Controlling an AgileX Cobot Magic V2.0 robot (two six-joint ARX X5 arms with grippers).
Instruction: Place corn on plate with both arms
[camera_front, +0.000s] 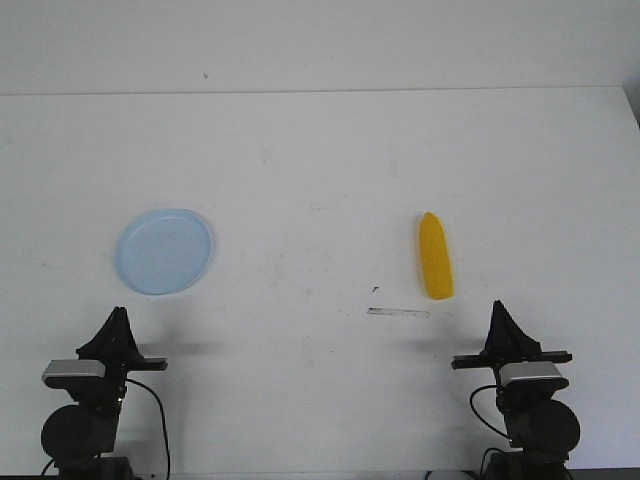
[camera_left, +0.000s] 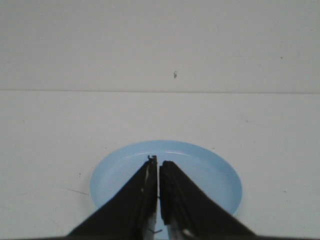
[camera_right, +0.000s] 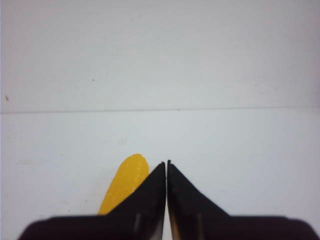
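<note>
Both dark grippers closed, empty, parked near; right gripper (camera_front: 497, 312) should open wide, straddle the bright yellow toy corn cob (camera_front: 435, 258) mid-length; pale blue round plastic plate (camera_front: 163, 250) sits far left, before the left gripper (camera_front: 119, 320).

You have a matt white desk (camera_front: 320, 180) in front of you, smooth but marked with small dark specks and faint scuffs. The plate (camera_front: 162, 251) looks like smooth pale-blue plastic with a soft sheen along its rim, and the corn (camera_front: 434, 256) like bright yellow plastic with a finely bumpy, slightly glossy skin. Both the left tool (camera_left: 158, 167) and the right tool (camera_right: 166, 167) look like matt black plastic, with worn, scratched inner edges on the left one.
</note>
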